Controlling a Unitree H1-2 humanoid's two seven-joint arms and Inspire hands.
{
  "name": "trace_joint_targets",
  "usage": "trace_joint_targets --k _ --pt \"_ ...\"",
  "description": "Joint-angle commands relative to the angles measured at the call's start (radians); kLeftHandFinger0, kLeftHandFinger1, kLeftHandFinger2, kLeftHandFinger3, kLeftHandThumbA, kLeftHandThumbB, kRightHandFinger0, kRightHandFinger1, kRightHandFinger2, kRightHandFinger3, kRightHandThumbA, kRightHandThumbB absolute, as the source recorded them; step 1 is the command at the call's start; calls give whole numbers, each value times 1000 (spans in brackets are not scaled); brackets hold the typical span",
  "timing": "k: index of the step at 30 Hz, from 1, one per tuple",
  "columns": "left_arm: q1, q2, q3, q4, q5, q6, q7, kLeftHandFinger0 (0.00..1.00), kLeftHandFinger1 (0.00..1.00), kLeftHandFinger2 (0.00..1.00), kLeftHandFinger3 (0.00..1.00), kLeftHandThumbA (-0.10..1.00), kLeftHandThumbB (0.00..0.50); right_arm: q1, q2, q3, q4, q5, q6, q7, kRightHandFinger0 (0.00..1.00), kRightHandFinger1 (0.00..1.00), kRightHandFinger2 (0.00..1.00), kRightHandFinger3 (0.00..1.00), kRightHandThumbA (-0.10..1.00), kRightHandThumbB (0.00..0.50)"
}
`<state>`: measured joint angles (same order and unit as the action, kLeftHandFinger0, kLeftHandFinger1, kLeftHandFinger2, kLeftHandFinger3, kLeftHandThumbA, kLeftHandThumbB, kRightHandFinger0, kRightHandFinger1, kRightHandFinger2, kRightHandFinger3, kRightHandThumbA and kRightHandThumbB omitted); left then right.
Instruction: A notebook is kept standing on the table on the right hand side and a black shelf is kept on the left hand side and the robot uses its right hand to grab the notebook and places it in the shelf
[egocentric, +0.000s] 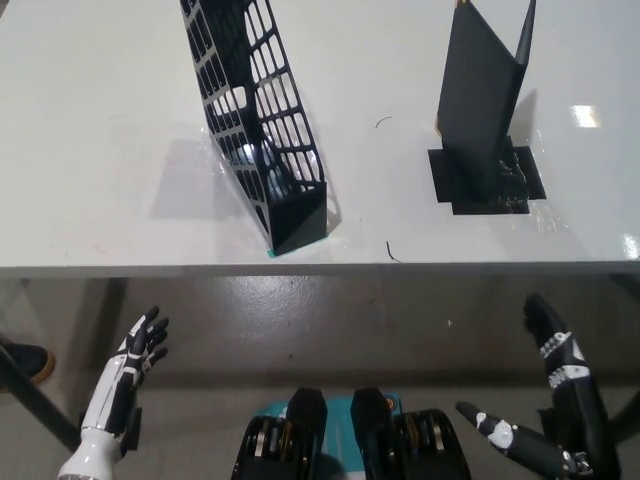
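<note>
Pre-grasp: my right hand (556, 400) and left hand (128, 372) hang open below the table (90, 150); next, reach for the notebook (480, 100), then the shelf (260, 130).

Count on the table (100, 150): one black shelf (265, 120), one notebook (480, 90), one black base patch (487, 180). Robot hands: one white (140, 350), one black (560, 370).

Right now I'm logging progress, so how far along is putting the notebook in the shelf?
Nothing looks done yet. The notebook stands upright on its black patch on the table, apart from the black shelf, which holds no notebook. Nothing is in hand: the right hand and the left hand are open, below the table edge. Left to do: reach, grasp, carry and place.
</note>
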<state>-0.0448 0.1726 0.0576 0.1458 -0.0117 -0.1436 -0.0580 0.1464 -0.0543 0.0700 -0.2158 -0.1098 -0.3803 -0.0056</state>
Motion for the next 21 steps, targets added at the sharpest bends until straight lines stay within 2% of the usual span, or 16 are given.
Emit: trace_joint_targets --k 1,3,4,5,10,13,16,19,21 --pt "-6 1 -6 -4 1 -65 -8 1000 1000 1000 1000 1000 143 -77 26 -33 -88 -75 -70 -44 1000 1000 1000 1000 1000 203" --pt "-3 -1 -11 -12 2 -57 -11 1000 1000 1000 1000 1000 125 -120 36 -55 -89 -89 -47 -61 1000 1000 1000 1000 1000 203" --pt "-3 0 -14 -14 -2 -55 -16 1000 1000 1000 1000 1000 123 -140 39 -65 -87 -87 -35 -65 1000 1000 1000 1000 1000 185" --pt "-1 -2 -17 -19 -4 -52 -19 1000 1000 1000 1000 1000 107 -176 45 -82 -92 -78 13 -71 1000 1000 1000 1000 1000 260" --pt "6 -7 -15 -18 2 -59 -10 1000 1000 1000 1000 1000 85 -314 51 -145 -47 -106 81 -108 1000 1000 1000 1000 1000 260" --pt "7 -6 -15 -15 -2 -65 -15 1000 1000 1000 1000 1000 89 -401 39 -175 -13 -95 144 -112 1000 1000 1000 1000 1000 309" --pt "15 -2 -21 -24 -5 -57 -27 1000 1000 1000 1000 1000 105 -491 15 -200 62 -84 149 -120 1000 1000 1000 1000 1000 325" --pt "21 -7 -25 -36 1 -47 -22 1000 1000 1000 1000 1000 99 -559 3 -217 119 -105 174 -135 1000 1000 1000 1000 1000 344" --pt "28 -9 -29 -40 9 -43 -18 1000 1000 1000 1000 1000 109 -609 -4 -232 183 -104 187 -153 1000 1000 1000 1000 1000 379"
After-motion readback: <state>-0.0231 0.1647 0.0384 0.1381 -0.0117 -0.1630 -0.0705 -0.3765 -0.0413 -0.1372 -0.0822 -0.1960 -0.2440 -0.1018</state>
